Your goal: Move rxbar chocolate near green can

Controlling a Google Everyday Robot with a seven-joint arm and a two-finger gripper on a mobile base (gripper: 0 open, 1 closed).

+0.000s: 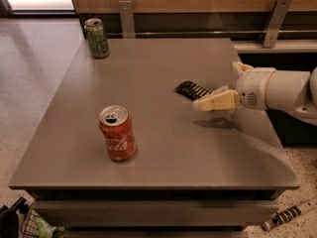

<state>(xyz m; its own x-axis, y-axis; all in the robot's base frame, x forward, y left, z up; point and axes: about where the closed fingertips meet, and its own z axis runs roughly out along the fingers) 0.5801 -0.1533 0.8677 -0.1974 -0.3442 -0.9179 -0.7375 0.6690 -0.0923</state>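
The rxbar chocolate [192, 89] is a small flat black bar with white lettering, lying on the grey table [148, 73] right of centre. The green can [97, 37] stands upright at the table's far left corner. My gripper [200, 104] reaches in from the right on a white arm, its cream fingers [218, 101] hovering just above the table, right beside the bar's near right end. It holds nothing that I can see.
An orange-red soda can [118, 133] stands upright at the front left of the table. A wooden wall with metal brackets [272, 15] runs behind the table. Floor lies left and in front of the table.
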